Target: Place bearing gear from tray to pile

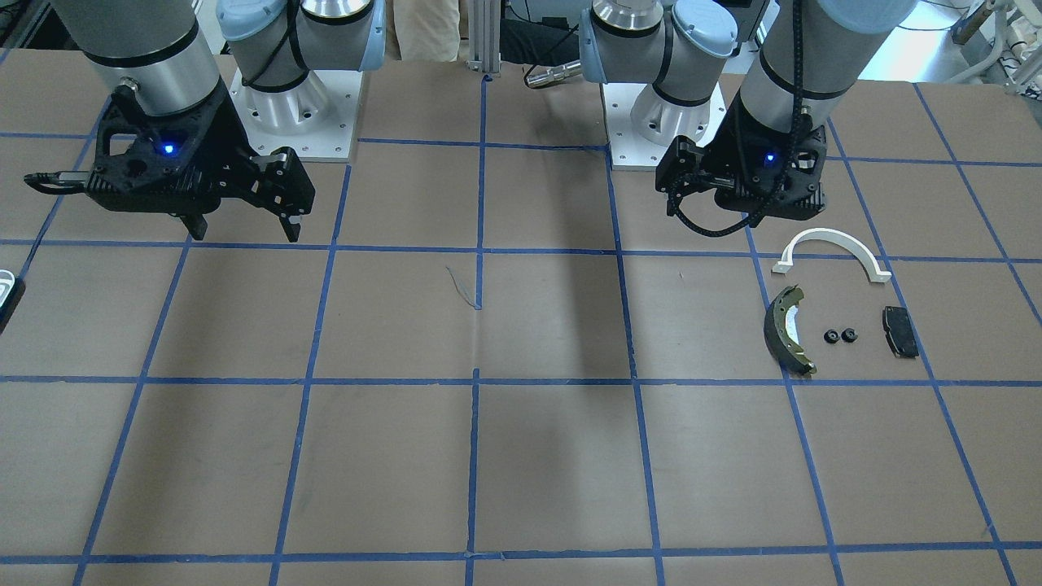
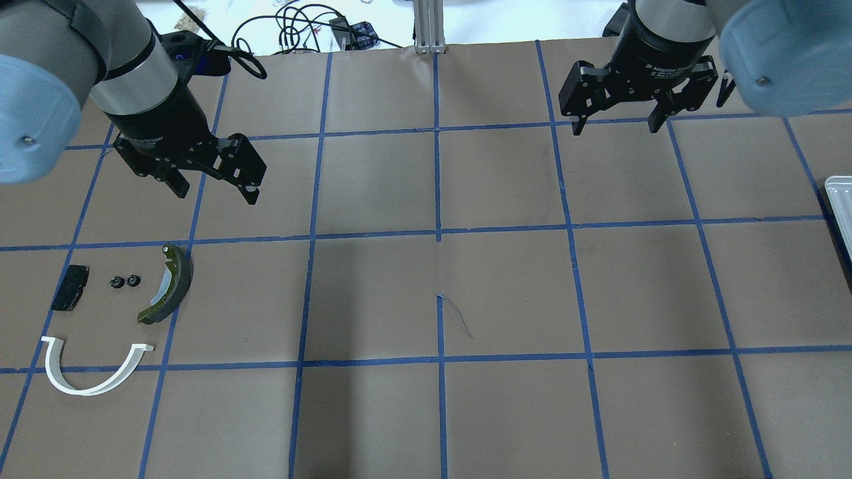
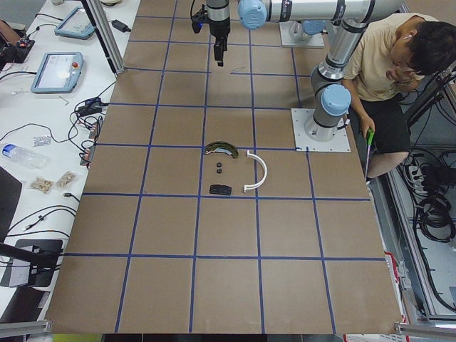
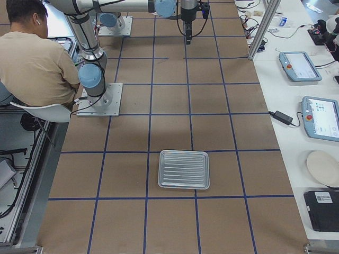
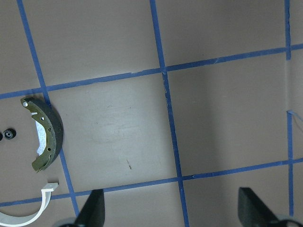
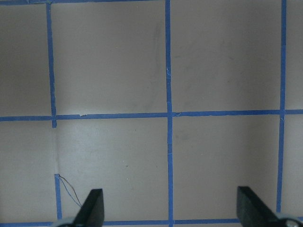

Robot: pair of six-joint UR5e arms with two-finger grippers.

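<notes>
Two small black bearing gears (image 1: 840, 335) lie side by side on the table in the pile, between the olive-edged brake shoe (image 1: 785, 330) and the black pad (image 1: 899, 331), below the white arch (image 1: 830, 242). In the overhead view the gears (image 2: 125, 281) lie below and left of my left gripper (image 2: 217, 195), which is open, empty and raised. My right gripper (image 2: 617, 128) is open and empty over bare table. The silver tray (image 4: 184, 169) holds nothing. Both wrist views show spread fingers with nothing between them.
The tray's edge shows at the overhead view's right border (image 2: 840, 213). A person in a beige shirt (image 4: 37, 55) sits behind the robot bases. Tablets and cables lie on the white bench (image 4: 318, 106) beyond the table.
</notes>
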